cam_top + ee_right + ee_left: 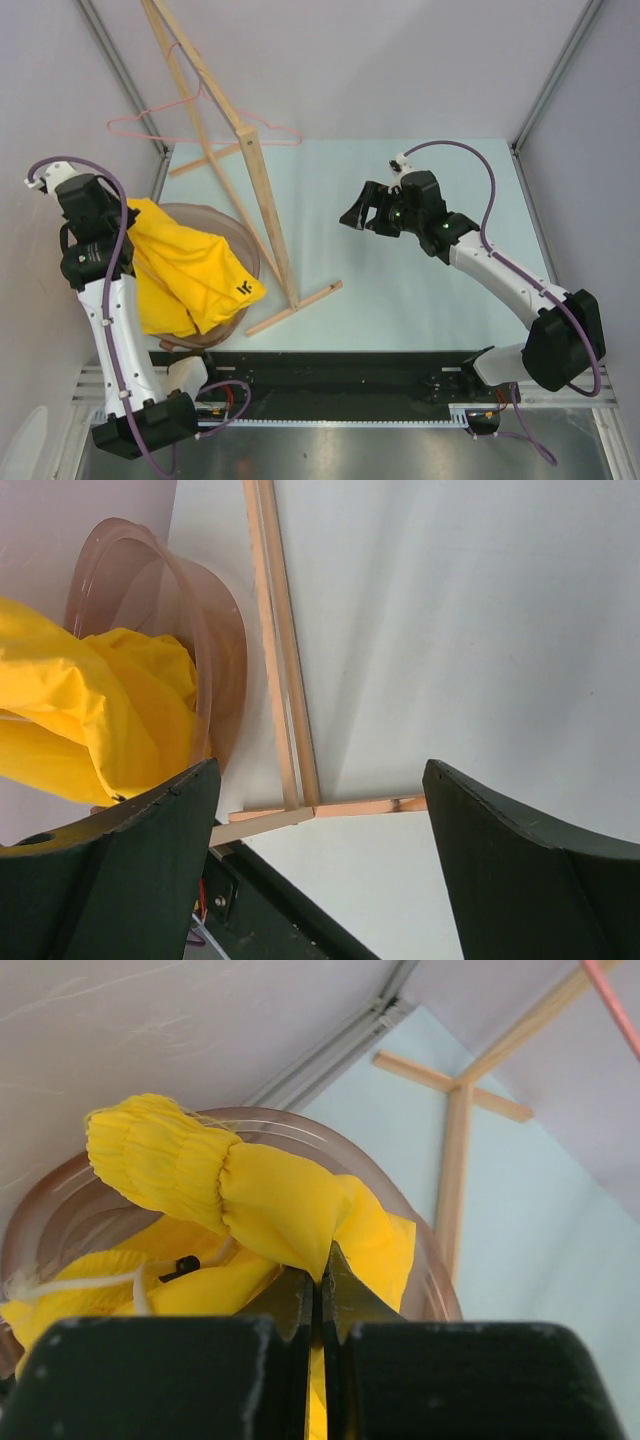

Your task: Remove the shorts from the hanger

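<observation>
The yellow shorts slump in a brown tub left of the wooden rack, clear of the pink hanger. The left gripper pinches a fold; the right gripper is spread, empty. The cloth looks soft and light, so the bunched waistband likely holds best.

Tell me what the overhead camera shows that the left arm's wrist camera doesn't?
Only overhead: the right gripper, open, and the pink hanger's whole shape, bare on the wooden rack. Only the left wrist: the left gripper pinched shut on a fold of yellow fabric, plus the white drawstring. Both: the shorts, the brown basin and the rack.
</observation>
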Motion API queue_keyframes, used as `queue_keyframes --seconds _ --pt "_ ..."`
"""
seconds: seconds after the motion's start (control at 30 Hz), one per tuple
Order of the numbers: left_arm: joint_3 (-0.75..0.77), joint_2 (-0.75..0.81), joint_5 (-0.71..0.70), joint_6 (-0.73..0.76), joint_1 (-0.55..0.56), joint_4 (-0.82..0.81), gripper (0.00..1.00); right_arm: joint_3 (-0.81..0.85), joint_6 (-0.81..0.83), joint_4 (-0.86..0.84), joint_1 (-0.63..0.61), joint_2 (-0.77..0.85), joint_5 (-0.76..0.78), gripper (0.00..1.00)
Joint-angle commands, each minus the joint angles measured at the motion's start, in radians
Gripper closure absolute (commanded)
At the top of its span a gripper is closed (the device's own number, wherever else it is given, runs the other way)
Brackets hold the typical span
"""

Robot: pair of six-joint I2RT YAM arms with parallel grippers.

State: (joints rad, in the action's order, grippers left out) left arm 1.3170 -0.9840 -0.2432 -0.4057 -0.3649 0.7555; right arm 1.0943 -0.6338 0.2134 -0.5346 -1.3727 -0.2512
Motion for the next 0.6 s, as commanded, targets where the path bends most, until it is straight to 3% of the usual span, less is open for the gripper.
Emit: queue_keyframes --seconds 0.0,0.13,0.2,0.43,0.57 --pt "-0.013 -0.012 0.259 0.013 -0.017 -0.157 1.00 0.003 0.022 -0.005 0.004 0.026 -0.002 0.13" --pt "-0.125 -0.019 0.472 -0.030 -0.019 -0.240 1.00 0.003 0.025 -0.005 0.005 0.017 -0.002 0.12" --pt "-0.188 -0.004 0.499 -0.042 -0.020 -0.240 1.00 0.003 0.026 -0.006 0.005 0.014 -0.006 0.13" --pt "-0.341 0.209 0.115 -0.202 -0.023 -0.096 0.99 0.001 0.028 -0.008 0.004 0.003 -0.019 0.13" --pt "-0.375 0.226 0.053 -0.225 -0.025 -0.091 0.93 0.001 0.025 0.001 -0.001 0.000 -0.004 0.13"
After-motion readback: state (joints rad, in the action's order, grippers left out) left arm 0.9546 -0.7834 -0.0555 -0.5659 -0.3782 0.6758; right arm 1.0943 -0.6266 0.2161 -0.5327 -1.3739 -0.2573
